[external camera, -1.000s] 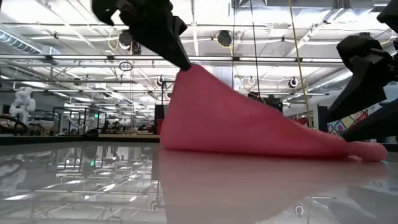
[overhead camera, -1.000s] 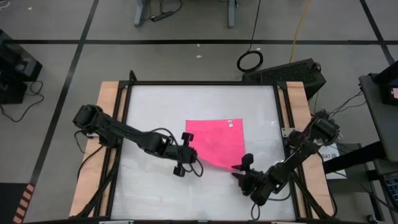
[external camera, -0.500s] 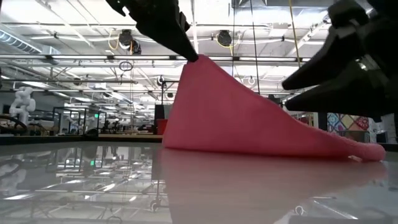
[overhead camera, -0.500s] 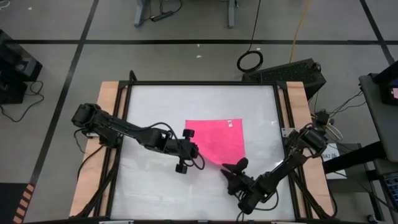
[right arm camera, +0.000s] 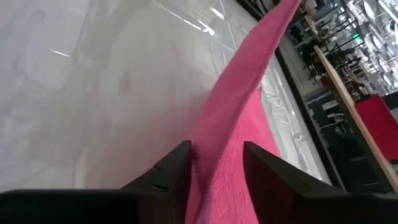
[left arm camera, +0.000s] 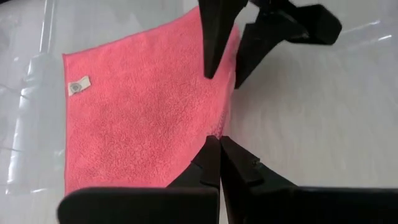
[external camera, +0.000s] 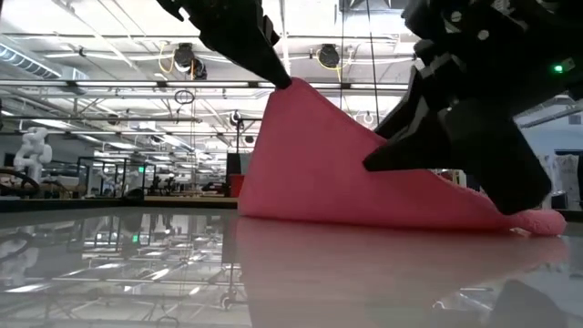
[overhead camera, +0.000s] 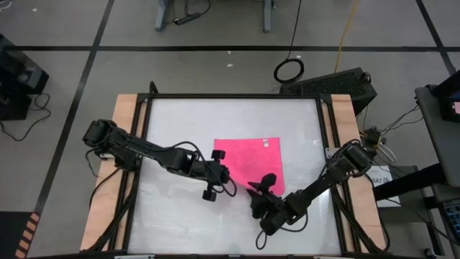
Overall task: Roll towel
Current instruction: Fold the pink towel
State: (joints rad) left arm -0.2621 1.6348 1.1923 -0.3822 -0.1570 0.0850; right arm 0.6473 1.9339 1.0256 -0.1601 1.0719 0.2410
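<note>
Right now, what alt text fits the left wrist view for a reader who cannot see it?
The left tool is shut on the near edge of a pink towel lying on the white table, its small white tag at the far side. The right tool reaches in, fingers straddling the same edge.

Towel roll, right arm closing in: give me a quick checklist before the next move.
1. Left tool pinched on the towel's corner: ok, shut on it.
2. Corner lifted off the table: ok, the low view shows it raised like a tent.
3. Right tool straddling the raised edge: ok, a finger on each side.
4. Right tool gripping: not ok, jaws not closed on the cloth.
5. Far edge with the white tag lying flat: ok.
6. Tools apart from each other: ok.
</note>
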